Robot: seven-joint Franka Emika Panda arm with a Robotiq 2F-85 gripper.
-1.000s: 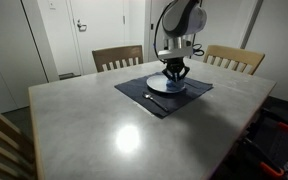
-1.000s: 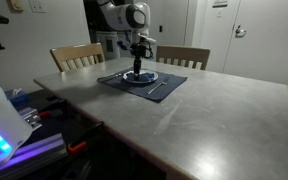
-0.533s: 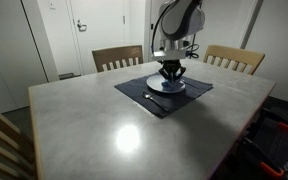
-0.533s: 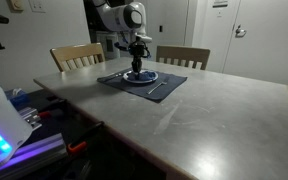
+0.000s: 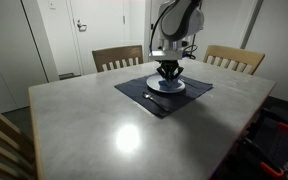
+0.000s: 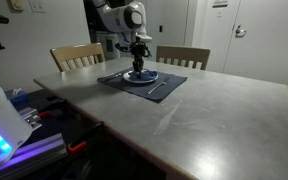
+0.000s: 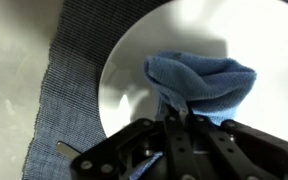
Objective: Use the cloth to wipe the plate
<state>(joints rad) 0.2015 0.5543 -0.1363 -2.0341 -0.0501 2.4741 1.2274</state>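
The cloth (image 7: 206, 78), a small soft rag of medium blue fabric in many folds, looks light and limp. It will probably bunch instead of sliding flat, so a gathered fold is the best place to hold it. The gripper (image 7: 180, 108) is clamped on such a fold at the lower edge of the cloth in the wrist view. The cloth lies on the round white shallow plate (image 7: 154, 40), right of centre; the plate rests on a dark navy placemat (image 7: 74, 90) on the grey table (image 5: 104, 120).
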